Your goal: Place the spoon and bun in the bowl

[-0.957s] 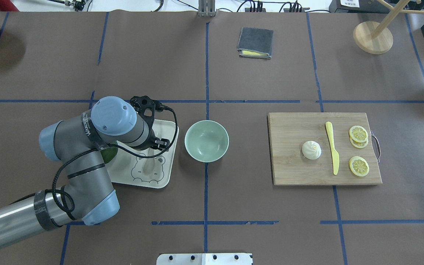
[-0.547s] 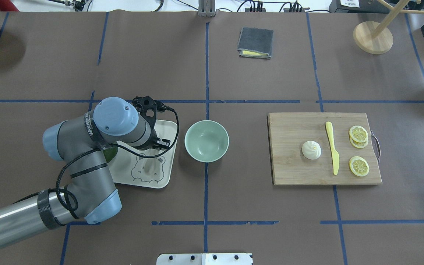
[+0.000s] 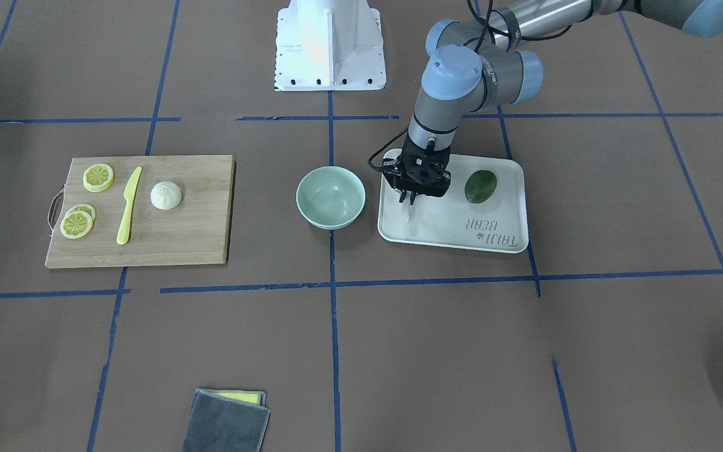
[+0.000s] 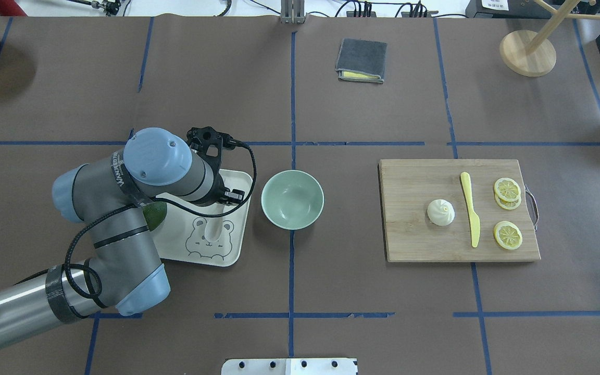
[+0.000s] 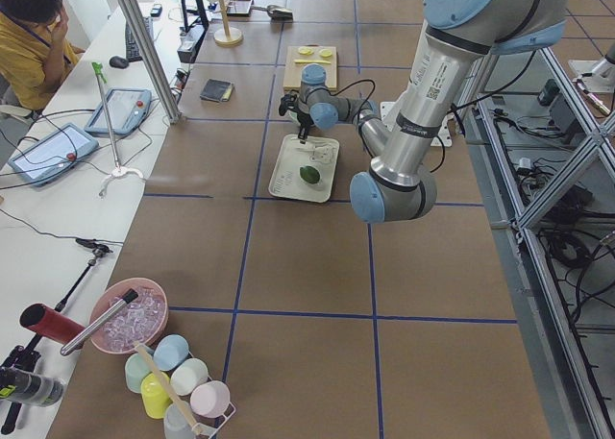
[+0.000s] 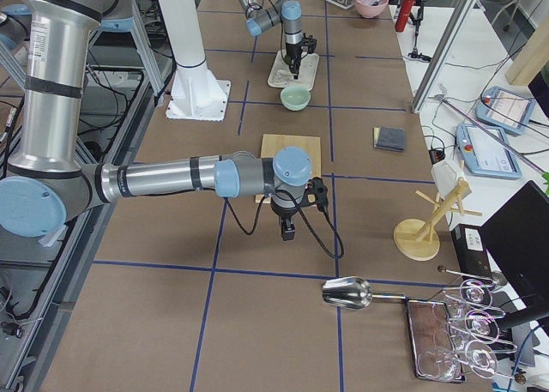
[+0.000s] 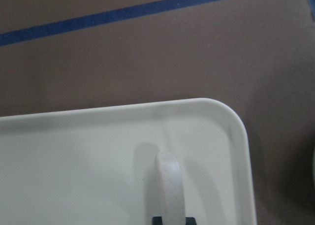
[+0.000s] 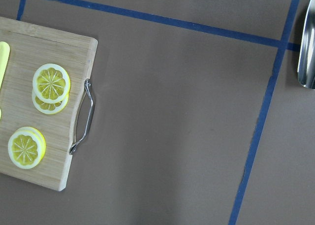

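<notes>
Pinching spoon (image 4: 212,228) by its handle: your left gripper (image 3: 409,201), now raised above tray (image 4: 235,245), lower-left overhead; right gripper (image 6: 289,231) empty, open or closed unreadable.

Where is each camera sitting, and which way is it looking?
Front-facing: across the table, facing the robot; left arm over the tray.
Overhead: behind the robot, looking down; left arm beside the bowl.
Exterior left: table's end, looking along it; left arm nearest.
Exterior right: opposite end; right arm nearest.
Left wrist: looks down at the spoon; fingertips barely show.
Right wrist: looks down at the cutting board; no arm shows.
Front-facing and overhead share the bowl.
</notes>
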Robot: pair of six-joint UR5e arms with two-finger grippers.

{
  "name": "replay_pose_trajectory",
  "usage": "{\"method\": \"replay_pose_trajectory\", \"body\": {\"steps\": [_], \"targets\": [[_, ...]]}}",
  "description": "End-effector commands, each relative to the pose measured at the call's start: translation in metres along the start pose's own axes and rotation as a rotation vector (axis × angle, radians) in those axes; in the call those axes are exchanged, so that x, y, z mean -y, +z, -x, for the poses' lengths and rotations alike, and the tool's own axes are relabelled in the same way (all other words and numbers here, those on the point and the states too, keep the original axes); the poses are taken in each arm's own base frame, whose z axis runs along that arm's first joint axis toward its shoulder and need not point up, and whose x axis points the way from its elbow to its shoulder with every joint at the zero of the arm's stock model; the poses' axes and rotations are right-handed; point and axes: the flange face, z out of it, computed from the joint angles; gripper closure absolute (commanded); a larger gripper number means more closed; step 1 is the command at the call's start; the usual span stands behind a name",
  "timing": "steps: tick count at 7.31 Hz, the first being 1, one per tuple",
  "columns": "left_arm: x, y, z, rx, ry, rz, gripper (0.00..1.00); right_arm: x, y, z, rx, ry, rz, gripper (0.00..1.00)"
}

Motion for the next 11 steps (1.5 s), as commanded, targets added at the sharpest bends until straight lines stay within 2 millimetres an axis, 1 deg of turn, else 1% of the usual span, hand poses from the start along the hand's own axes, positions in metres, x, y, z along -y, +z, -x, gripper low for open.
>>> {"method": "replay_pose_trajectory", "body": {"steps": [1,2,3,4,5,6,7,8,9,10,11], "targets": [[0.028,-0.038,-0.053,-0.093,-0.069,-0.062,1.0,0.0,0.0,0.0,0.002,0.0,0.0,0.0],[0.051,-0.027,-0.091,-0.119,-0.084,-0.069,1.0,0.001,0.003,0.006,0.048,-0.002,0.004,0.0],[0.061,-0.014,-0.104,-0.155,-0.078,-0.088,1.0,0.001,0.002,0.008,0.064,-0.004,0.001,0.0],[0.059,-0.006,-0.107,-0.185,-0.064,-0.099,1.0,0.001,0.003,0.01,0.079,-0.004,0.001,0.0],[0.058,-0.006,-0.108,-0.19,-0.06,-0.1,0.82,0.002,0.006,0.015,0.099,-0.014,0.006,0.0],[0.05,-0.001,-0.11,-0.188,-0.054,-0.091,0.14,0.003,0.007,0.018,0.1,-0.022,0.01,0.0],[0.05,-0.005,-0.111,-0.195,-0.056,-0.094,0.11,0.004,0.005,0.024,0.101,-0.034,0.007,0.0],[0.048,-0.008,-0.109,-0.198,-0.058,-0.095,0.08,0.007,0.015,0.037,0.102,-0.021,0.033,0.0],[0.036,-0.017,-0.091,-0.204,-0.044,-0.103,0.08,0.016,0.03,0.069,0.093,0.009,0.07,0.0],[0.027,-0.027,-0.069,-0.202,0.007,-0.117,0.08,0.022,0.045,0.1,0.105,0.054,0.053,0.0],[0.022,-0.034,-0.056,-0.198,0.043,-0.126,0.08,0.028,0.066,0.153,0.101,0.092,-0.002,0.0]]}}
